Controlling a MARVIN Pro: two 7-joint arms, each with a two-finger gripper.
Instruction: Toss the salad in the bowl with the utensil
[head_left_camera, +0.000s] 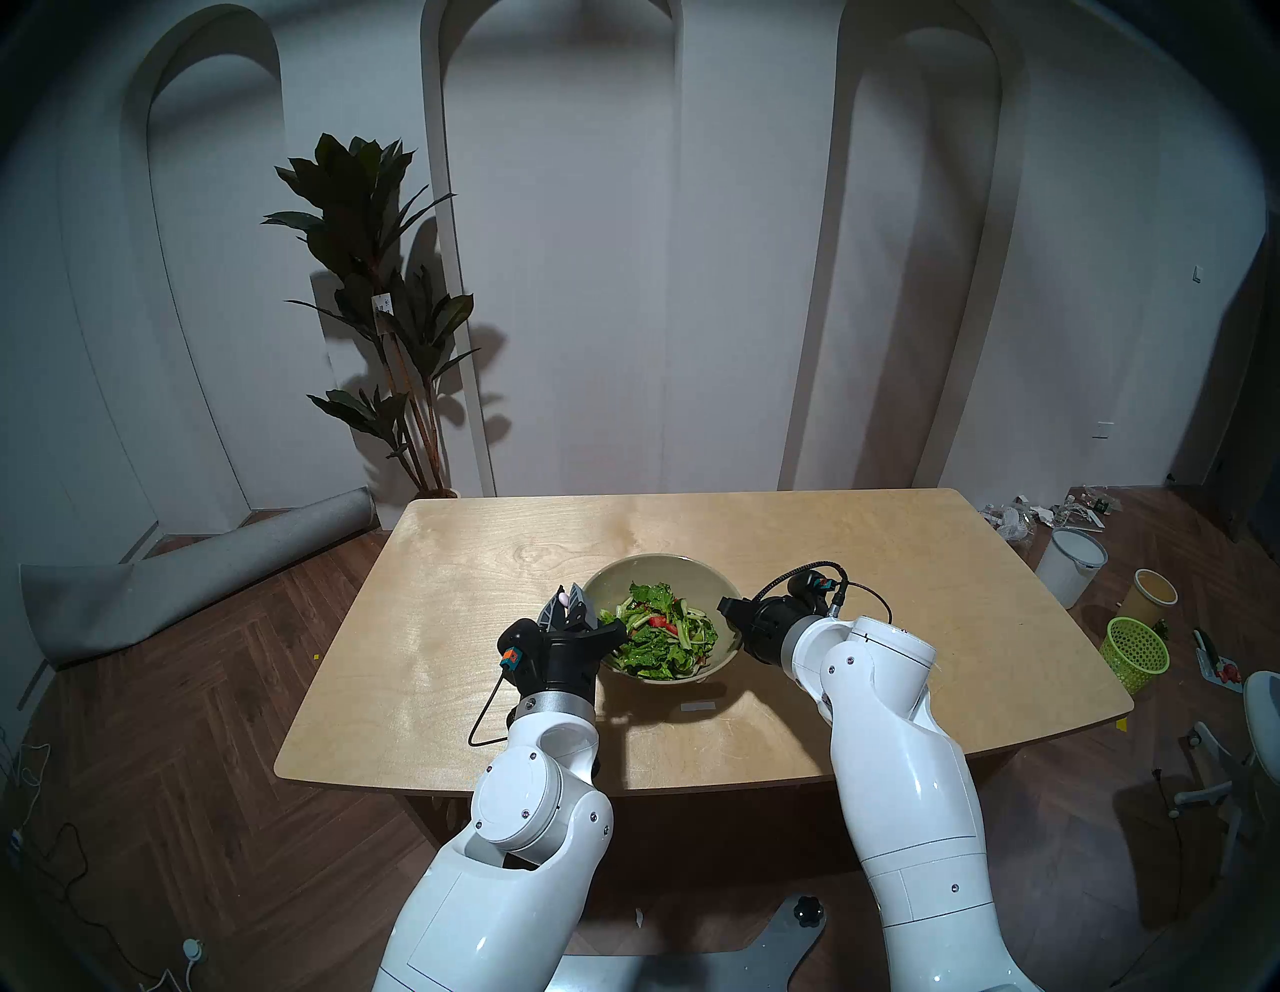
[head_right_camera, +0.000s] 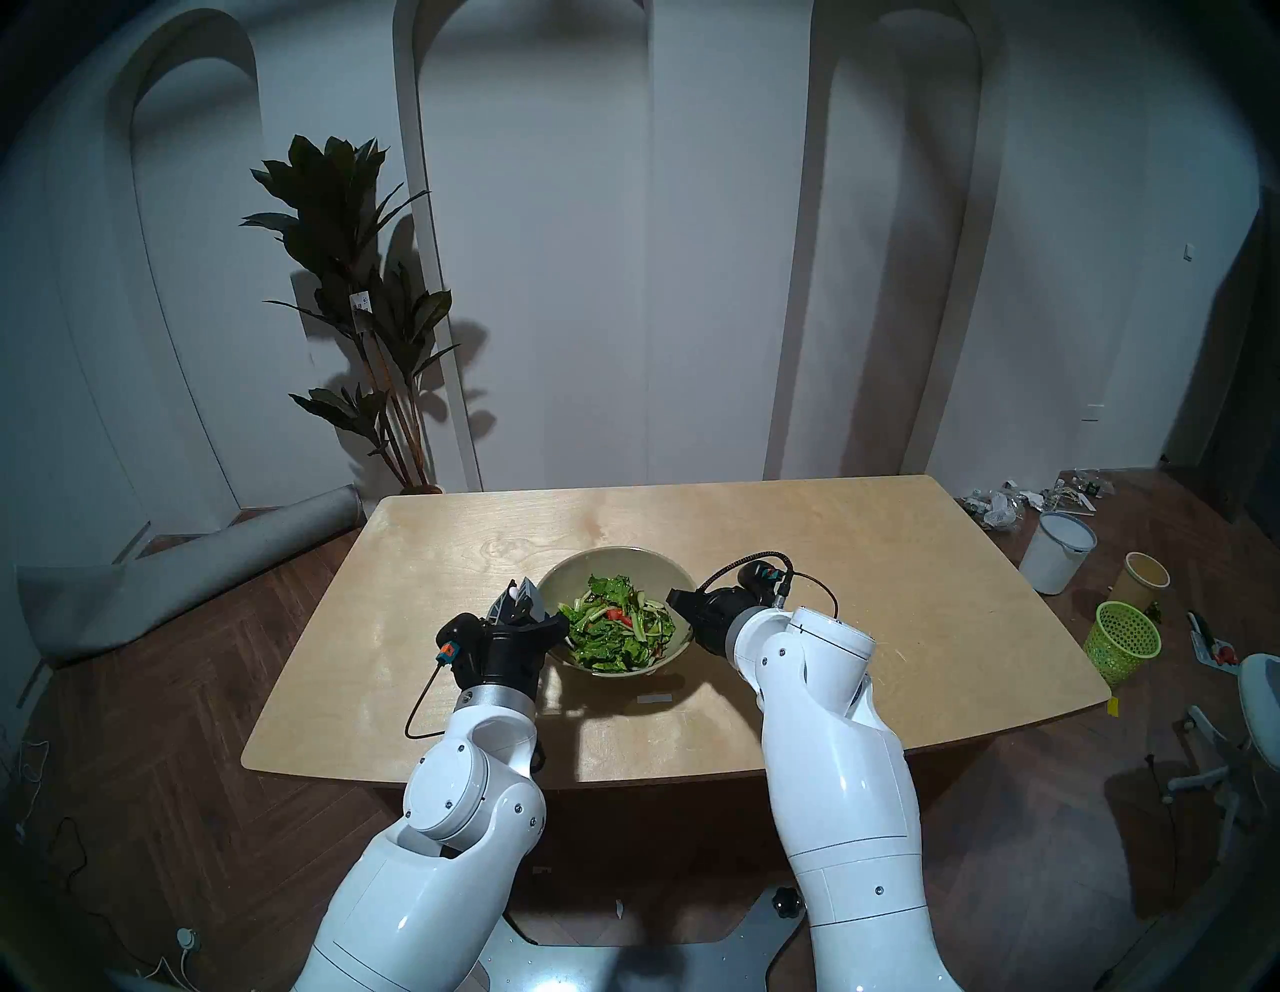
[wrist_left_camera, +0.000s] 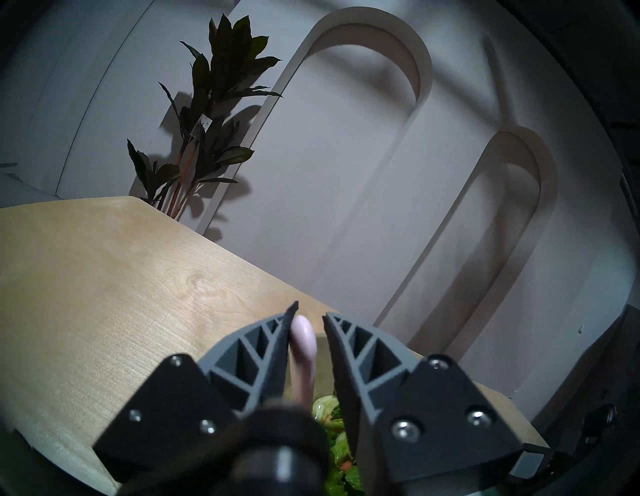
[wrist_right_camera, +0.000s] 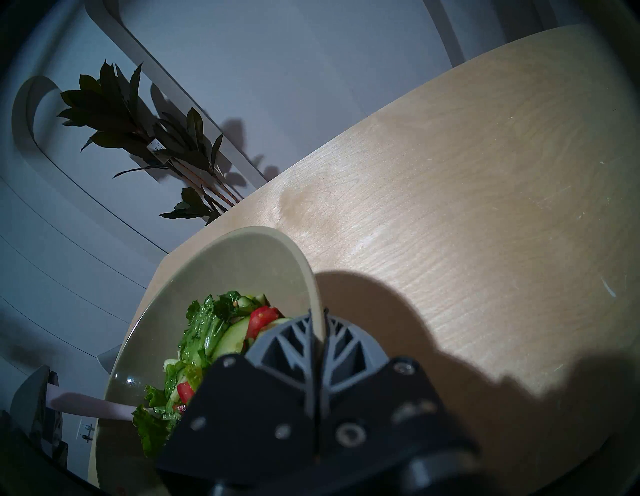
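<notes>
The salad (head_left_camera: 656, 634) is sitting in the olive-beige bowl (head_left_camera: 692, 572), piled toward the near side, mostly leafy greens with pale stalks, cucumber-looking slices and a few red chunks. The bowl's roughly mid-surface on the light wooden surface (head_left_camera: 485, 554), a bit toward the near edge.

Left gripper (wrist_left_camera: 308, 317) is at the bowl's left rim, pointing pretty much level. The pink spoon (wrist_left_camera: 304, 350) stands between its jaws with its rounded end poking up by the fingertips. In the left wrist view the spoon lies against one jaw and there's a visible gap to the other, so the jaws are narrowed around it but I can't tell if it's actually pinched. The right wrist view shows the spoon's other end running down into the greens at the near-left of the bowl.

Right gripper (wrist_right_camera: 318, 313) is on the bowl's right rim, angled down a bit. Its jaws are clamped tight on the rim, one finger inside the bowl next to the salad and one outside. You can see the thin rim edge sandwiched between them in the right wrist view.

Off the surface: a tall dark-leaved plant (head_left_camera: 374, 277) by the far wall, a rolled grey mat (head_left_camera: 194, 575) on the floor to the left, and a green mesh basket (head_left_camera: 1136, 651) on the floor to the right.
</notes>
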